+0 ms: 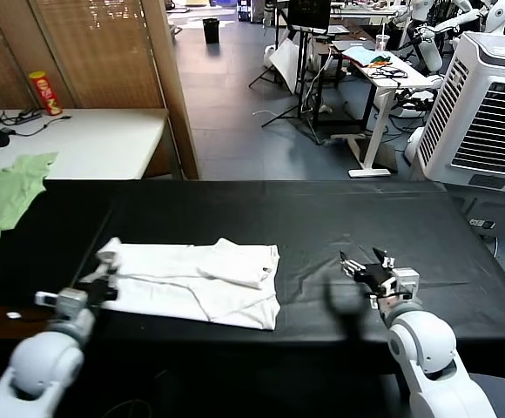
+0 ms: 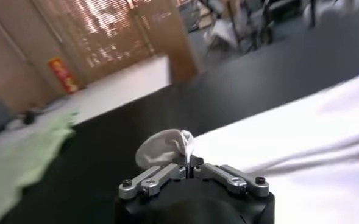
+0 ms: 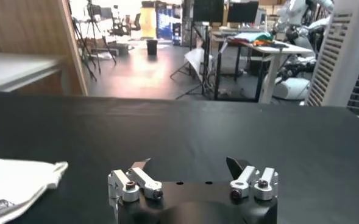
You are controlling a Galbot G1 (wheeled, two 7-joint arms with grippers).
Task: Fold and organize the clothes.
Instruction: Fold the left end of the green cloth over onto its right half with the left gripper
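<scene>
- White T-shirt (image 1: 196,283) lies partly folded on the black table (image 1: 322,218), nearer the robot's left side; a folded flap sits over its upper right part.
- Left gripper (image 1: 104,280) is at the shirt's left end, low over the table. Its fingers are closed together, pinching a small bunched tuft of white fabric (image 2: 164,148) that stands up just beyond the fingertips.
- In the left wrist view, the rest of the shirt (image 2: 301,146) spreads out flat to one side of the closed fingers; bare black cloth lies on the other side.
- Pale green garment (image 1: 4,196) lies beyond and outward of the left fingers, at the table's left edge, apart from the shirt.
- Right gripper (image 1: 363,266) hovers over bare black table, well to the right of the shirt, not touching it. Its fingers (image 3: 139,164) stand wide apart with nothing between them.
- In the right wrist view, a corner of the shirt (image 3: 17,179) shows off to the side of the open fingers, clear of them; some dark print is at its edge, unreadable.
- White side table (image 1: 87,139) stands beyond the black table on the left, carrying a red-and-yellow canister (image 1: 45,93).
- Large white fan unit (image 1: 488,104) stands far right, beyond the right fingers.
</scene>
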